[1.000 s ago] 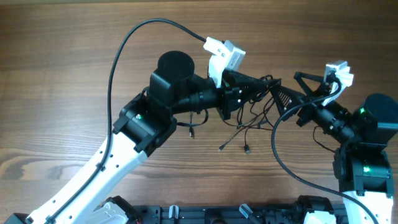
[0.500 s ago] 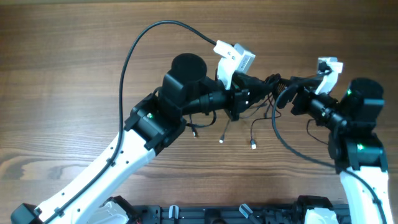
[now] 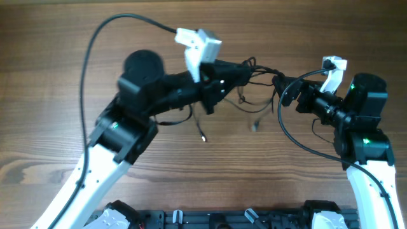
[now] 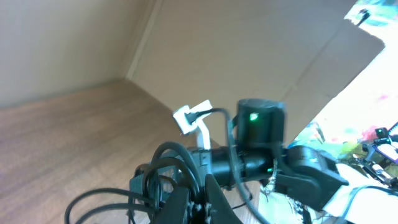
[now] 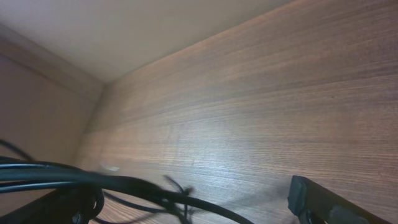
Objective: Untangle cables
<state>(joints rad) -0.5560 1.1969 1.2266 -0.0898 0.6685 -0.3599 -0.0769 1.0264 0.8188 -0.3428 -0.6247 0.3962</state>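
— Looking for the cables (image 3: 262, 72): where are they?
— Upper centre of the frame, one lifted, knotted bunch, plug ends (image 3: 203, 137) trailing below. My left gripper (image 3: 245, 69) pinches it; my right gripper (image 3: 285, 94) stands spread just beside. Nothing separated yet, I'd judge.

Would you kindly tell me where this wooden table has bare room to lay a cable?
Bare wooden table: left of the thick cable loop, and the near strip between left arm and right arm. Crowded: the middle, where thin black cables hang between left gripper and right gripper.
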